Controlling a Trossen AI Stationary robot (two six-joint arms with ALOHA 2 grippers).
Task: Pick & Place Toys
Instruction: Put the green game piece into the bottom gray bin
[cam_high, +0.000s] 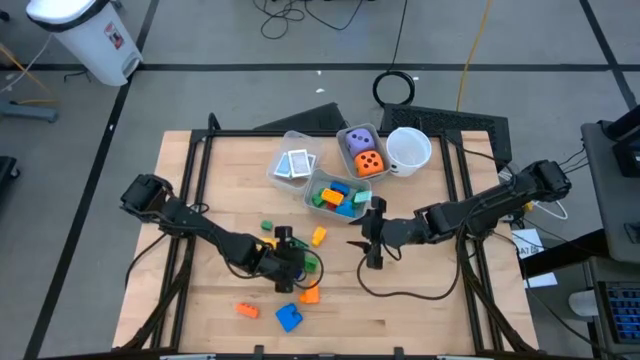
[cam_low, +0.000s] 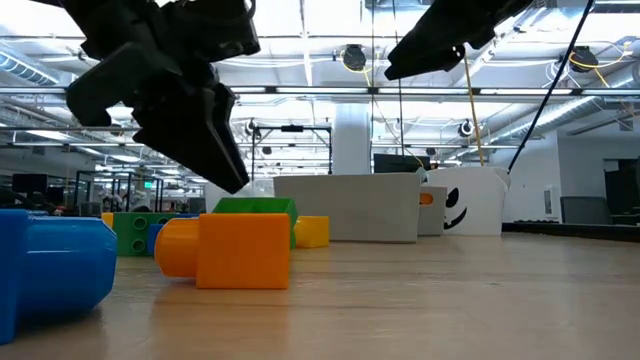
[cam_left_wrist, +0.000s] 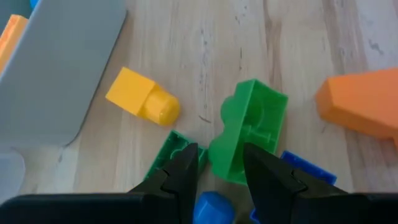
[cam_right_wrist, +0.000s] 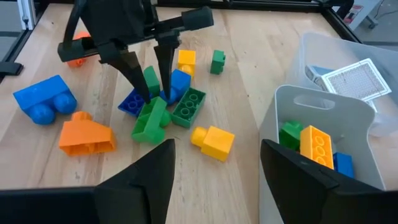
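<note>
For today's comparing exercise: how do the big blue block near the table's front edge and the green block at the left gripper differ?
The blue block lies apart and untouched; the green block sits between the left gripper's fingers amid other blocks. The blue block has rounded studs and looks bulkier; the green block is slimmer. Both are plastic building blocks on the wooden table.

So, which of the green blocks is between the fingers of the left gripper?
The tall green block standing on its edge; the left gripper straddles it. The flat green block lies beside it, and a small green block sits apart.
</note>
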